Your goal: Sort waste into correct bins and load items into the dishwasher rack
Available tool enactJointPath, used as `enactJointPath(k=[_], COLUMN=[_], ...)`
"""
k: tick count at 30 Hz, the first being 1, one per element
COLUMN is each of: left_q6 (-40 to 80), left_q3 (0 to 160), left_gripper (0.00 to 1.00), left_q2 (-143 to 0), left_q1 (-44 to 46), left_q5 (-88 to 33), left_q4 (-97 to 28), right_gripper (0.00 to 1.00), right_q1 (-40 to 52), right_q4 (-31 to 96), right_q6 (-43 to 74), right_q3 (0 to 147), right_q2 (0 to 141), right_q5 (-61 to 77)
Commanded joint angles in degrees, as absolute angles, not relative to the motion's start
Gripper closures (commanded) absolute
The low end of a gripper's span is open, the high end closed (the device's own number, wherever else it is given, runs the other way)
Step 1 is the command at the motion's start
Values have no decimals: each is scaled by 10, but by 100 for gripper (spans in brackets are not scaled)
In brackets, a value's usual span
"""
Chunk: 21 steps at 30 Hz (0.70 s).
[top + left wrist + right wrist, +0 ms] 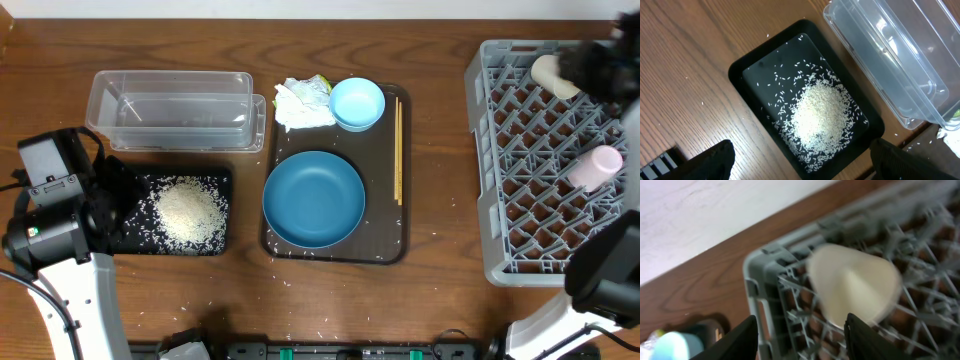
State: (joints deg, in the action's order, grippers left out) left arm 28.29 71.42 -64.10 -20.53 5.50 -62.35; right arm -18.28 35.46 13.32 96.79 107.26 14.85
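Sorting half done: rice [187, 212] is in the black tray; pink cup [596, 166], white cup [548, 73] are racked.
Pending: big bowl [313, 199], small bowl [356, 103], chopsticks [398, 150], wad [303, 103]. Left gripper [801, 144], right gripper [801, 319] are held spread, empty.

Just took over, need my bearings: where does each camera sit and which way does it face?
Overhead: above the table, facing down; left arm and right arm show at lower corners.
Left wrist: looks down on rice in the black tray; left gripper fingertips frame the bottom.
Right wrist: faces the white cup in the rack; right gripper fingers below.
Shared: overhead also sees rice and white cup.
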Motion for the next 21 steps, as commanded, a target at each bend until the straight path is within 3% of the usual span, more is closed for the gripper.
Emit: enactJointPath(k=[1,7,17,19,21], left_q6=[282,282,282,282,282], left_q3=[719,719,719,719,719], left_gripper=[11,11,11,11,11], left_q2=[-643,-643,-643,-643,-643], left_q1=[-208,-208,-208,-208,-208], left_q5=[58,58,58,58,58], left_q4=[-623,-623,-623,-623,-623], right_gripper=[44,44,43,46,64], right_q1=[-152,-135,-154,-157,-158], right_q4=[339,314,295,293,295], right_q6=[121,132,128,128,128], right_q3=[974,974,974,974,974], right_q2=[1077,1111,1166,1173,1176], right_q5=[13,-70,-10,-10,-10])
